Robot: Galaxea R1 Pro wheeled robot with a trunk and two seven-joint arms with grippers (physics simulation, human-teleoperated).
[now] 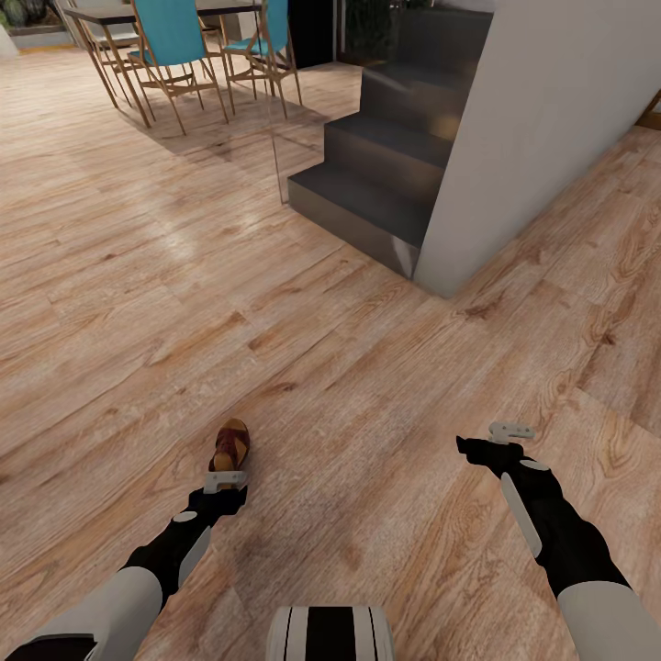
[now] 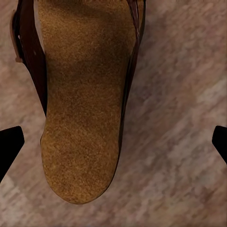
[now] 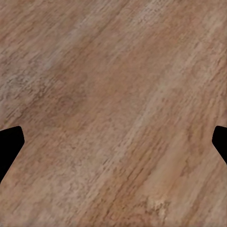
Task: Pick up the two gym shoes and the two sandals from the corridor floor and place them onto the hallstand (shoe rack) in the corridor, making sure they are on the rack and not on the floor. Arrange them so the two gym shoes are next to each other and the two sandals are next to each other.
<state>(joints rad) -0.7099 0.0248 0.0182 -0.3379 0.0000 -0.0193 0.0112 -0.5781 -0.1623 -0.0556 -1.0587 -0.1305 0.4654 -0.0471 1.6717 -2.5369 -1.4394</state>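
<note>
Here the left gripper point(image 1: 226, 480) hangs over a single flat, dark brown, leather-look sandal point(image 1: 230, 444) with a tan, suede-like oval footbed, which lies on the light brown wood-grain plank floor point(image 1: 367, 386) just ahead of the claw. In the left wrist view the sandal point(image 2: 80, 99) sits between the two black fingertips point(image 2: 9, 144) but nearer one of them, with bare planks point(image 2: 179, 118) filling the gap toward the other; the jaws stand wide apart and hold nothing. The main risk, as I judge it, is that off-centre lineup: if the claw drops and closes as it is, the near finger may land on the sole or strap rather than beside it, pushing the sandal flat along the smooth floor instead of pinching it. A flat shoe also offers little height to grip, so the fingertips could scrape the planks or catch only a thin strap and let it swing or slip on the lift. The right gripper point(image 1: 496, 442) hovers well apart over bare wood point(image 3: 113, 113), its fingertips point(image 3: 9, 144) spread and empty. Dark grey stairs point(image 1: 386, 156), a pale wall point(image 1: 551, 119) and teal dining chairs point(image 1: 174, 41) stand far beyond both claws.
</note>
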